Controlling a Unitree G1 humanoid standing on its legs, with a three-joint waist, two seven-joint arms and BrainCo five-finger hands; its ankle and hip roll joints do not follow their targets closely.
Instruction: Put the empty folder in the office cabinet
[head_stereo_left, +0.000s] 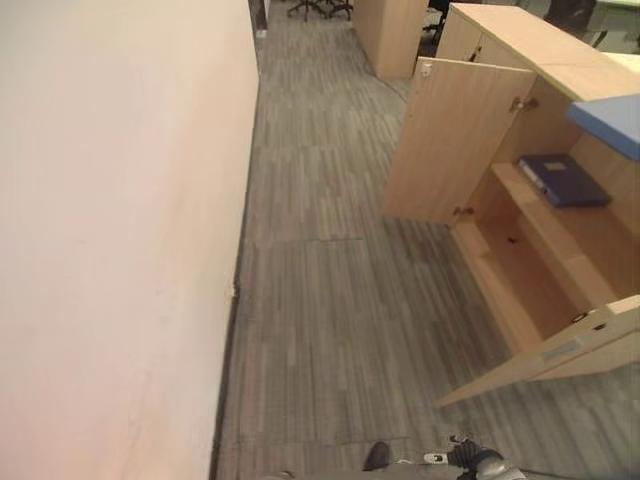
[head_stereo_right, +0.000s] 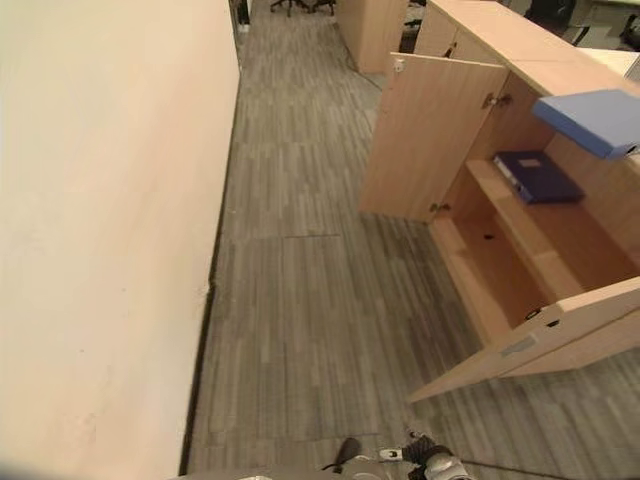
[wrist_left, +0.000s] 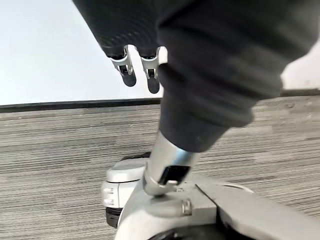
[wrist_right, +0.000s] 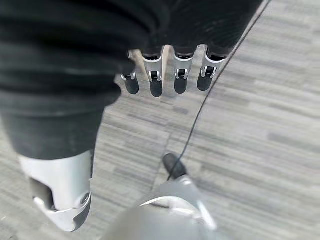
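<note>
A dark blue folder (head_stereo_left: 563, 179) lies flat on the upper shelf of the open wooden office cabinet (head_stereo_left: 520, 270), which stands on grey striped carpet (head_stereo_left: 330, 290) opposite a pale wall (head_stereo_left: 110, 230). The left robot hand (wrist_left: 142, 70) and right robot hand (wrist_right: 167, 75) hang over the carpet, fingers straight and holding nothing.

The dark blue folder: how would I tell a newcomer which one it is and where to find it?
Look right of the carpeted aisle to the light wood cabinet standing with both doors open. On its upper shelf lies the dark blue folder, flat. It differs from the lighter blue folder, which sits higher up, at the cabinet's top edge.
</note>
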